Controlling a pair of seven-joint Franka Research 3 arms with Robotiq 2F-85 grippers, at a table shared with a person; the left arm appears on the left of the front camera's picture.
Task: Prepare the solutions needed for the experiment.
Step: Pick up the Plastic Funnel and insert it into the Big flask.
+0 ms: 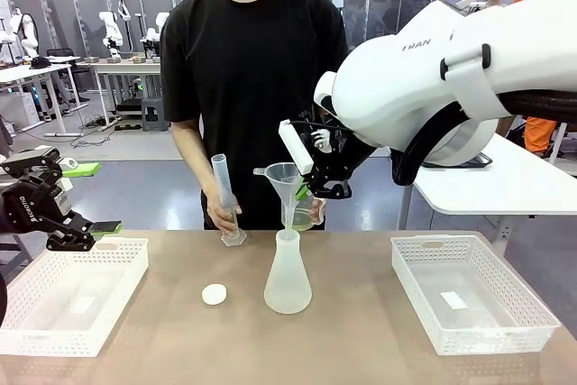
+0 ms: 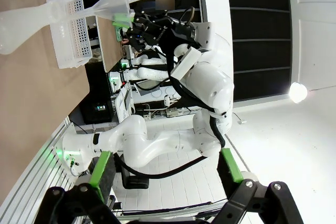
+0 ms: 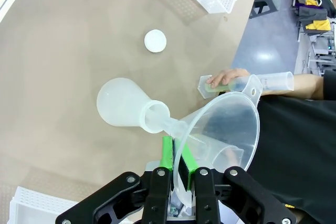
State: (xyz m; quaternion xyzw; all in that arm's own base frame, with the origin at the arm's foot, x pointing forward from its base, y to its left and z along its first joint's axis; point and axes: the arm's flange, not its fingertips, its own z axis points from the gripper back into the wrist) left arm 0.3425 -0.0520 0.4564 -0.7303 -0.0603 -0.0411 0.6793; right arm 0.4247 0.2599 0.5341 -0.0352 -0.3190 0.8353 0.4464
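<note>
right gripper point(image 3: 177, 156) clenched on funnel point(image 1: 284, 179) rim | we hold stem at flask point(image 1: 288, 284) mouth for pouring | left gripper point(image 1: 95, 197) released

Bright, even overhead light fills the room, leaving only faint, soft shadows under the flask point(image 1: 288, 277) on the table point(image 1: 361, 340). In the left wrist view a round lamp point(image 2: 297, 92) flares white, and both wrist views bend strongly toward their edges.

Front cam at 6 o'clock facing 12 across table point(image 1: 361, 340). Right wrist close over funnel point(image 3: 231, 114); left wrist rolled, far. All share flask point(image 1: 288, 281).
</note>
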